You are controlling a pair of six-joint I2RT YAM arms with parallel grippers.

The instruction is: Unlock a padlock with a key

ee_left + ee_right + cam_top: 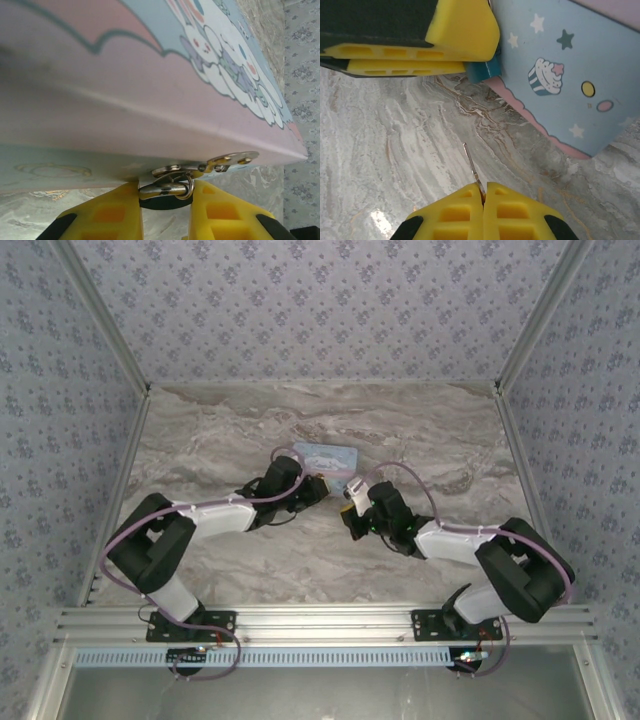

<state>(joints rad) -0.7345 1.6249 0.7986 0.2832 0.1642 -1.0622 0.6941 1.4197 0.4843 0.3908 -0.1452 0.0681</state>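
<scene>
Clamped in left gripper (165, 199): tiny teal-blue padlock (482, 71), against light-blue cartoon tin (560, 95). Pinched in right gripper (484, 192): thin dark metal key (471, 165).

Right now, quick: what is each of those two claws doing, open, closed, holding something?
The left gripper is closed on the padlock.
The right gripper is closed on the key.

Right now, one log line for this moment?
left gripper: shut on padlock at tin | right gripper: shut on key | key: short of padlock, not inserted
</scene>
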